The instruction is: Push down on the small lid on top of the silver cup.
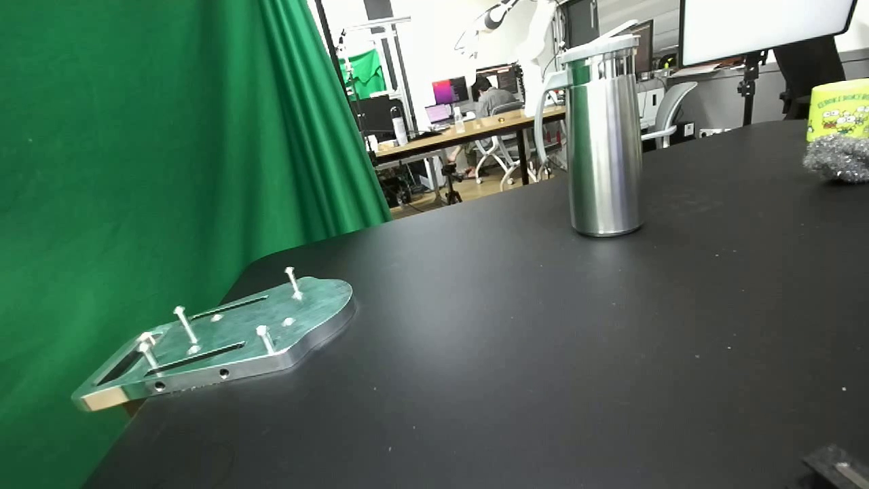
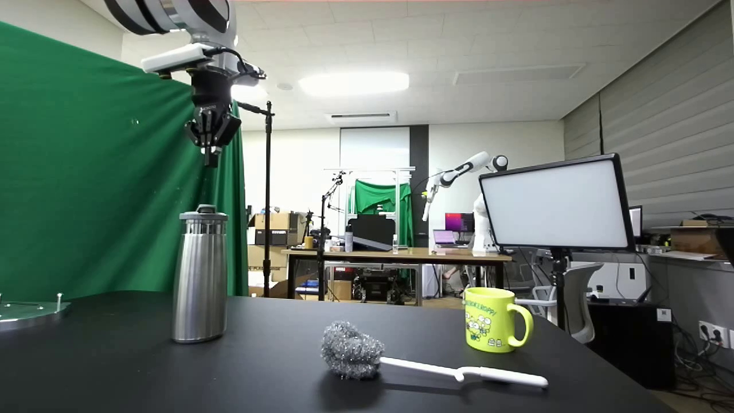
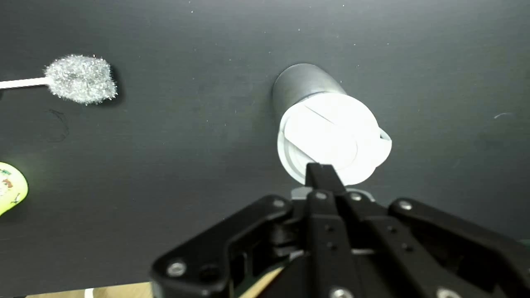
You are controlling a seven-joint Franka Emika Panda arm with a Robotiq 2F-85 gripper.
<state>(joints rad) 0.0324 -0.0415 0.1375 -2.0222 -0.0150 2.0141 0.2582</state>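
Wrist view: small lid (image 3: 321,134), pale flap, right of centre, on top of the silver cup (image 3: 304,82). In an exterior view, upper right, the lid (image 1: 619,30) slants up from the rim, presumably why it wants pressing.

Silver cup: upright on the black table (image 1: 475,326), handle (image 1: 540,129) at its left in an exterior view; likely stood so to take a straight downward push.

Gripper (image 2: 211,159): upper left of an exterior view, pointing down, above the lid and apart from it. Jaws pressed together, nothing between them; the paired fingers (image 3: 324,186) probably serve as one blunt pusher, no grasp being called for.

Steel-wool scrubber (image 2: 351,351), lower centre, and yellow-green mug (image 2: 486,327), lower right, of an exterior view: both apart from the cup, seemingly outside the push's path.

Greenish plate with pegs (image 1: 231,333), lower left of an exterior view, in front of the green curtain (image 1: 136,136): no evident part in the task.

Hidden or unclear: glare in the wrist view whitens the lid; the fingers cover part of the cup's top edge. Mug and scrubber cut off by that view's left border. Dark object (image 1: 838,468), lower right corner of an exterior view: cut off, unidentified.
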